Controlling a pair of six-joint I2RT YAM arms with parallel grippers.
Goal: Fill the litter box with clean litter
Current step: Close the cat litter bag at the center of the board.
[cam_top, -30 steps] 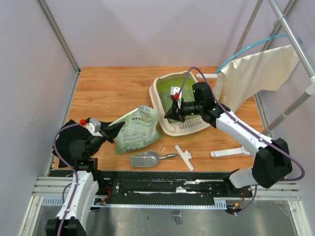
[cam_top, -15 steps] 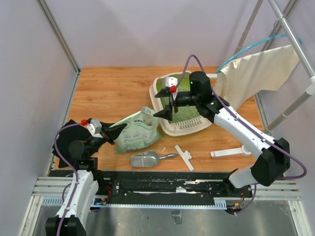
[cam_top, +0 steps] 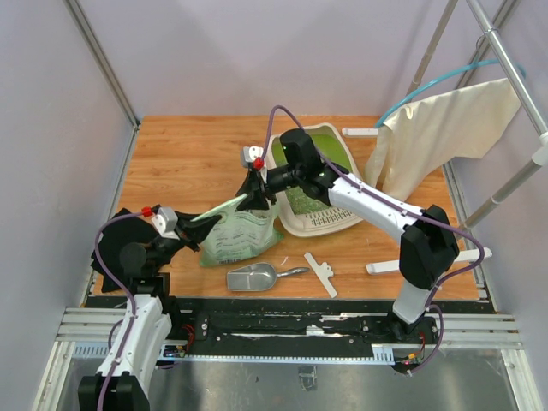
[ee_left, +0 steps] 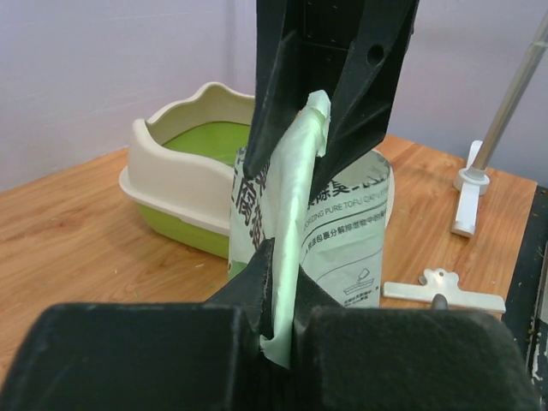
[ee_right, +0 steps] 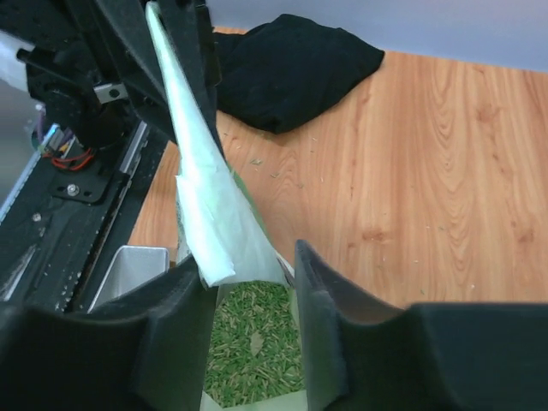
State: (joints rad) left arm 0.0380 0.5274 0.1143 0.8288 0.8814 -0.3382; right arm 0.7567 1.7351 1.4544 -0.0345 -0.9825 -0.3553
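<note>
The cream litter box (cam_top: 338, 221) with its green inside stands right of the middle and also shows as the litter box (ee_left: 175, 171) behind the bag. A light green printed bag (cam_top: 241, 235) stands left of it. My left gripper (cam_top: 204, 229) is shut on the bag's top edge strip; the left wrist view has the film pinched in that gripper (ee_left: 287, 257). My right gripper (cam_top: 253, 192) is at the bag's far top corner. This gripper (ee_right: 248, 257) is open, its fingers straddling the bag's mouth. Clean litter (ee_right: 253, 351) shows inside the bag.
A silver scoop (cam_top: 255, 276) and a white clip (cam_top: 321, 274) lie in front of the bag. A black cloth (ee_right: 291, 68) lies at the table's left edge. A cream cloth (cam_top: 445, 128) hangs from a rail at the right. A white bar (cam_top: 384, 267) lies near the right arm's base.
My right arm swung left from over the litter box to the bag's top corner and its jaws came open. The left gripper kept its hold and place.
</note>
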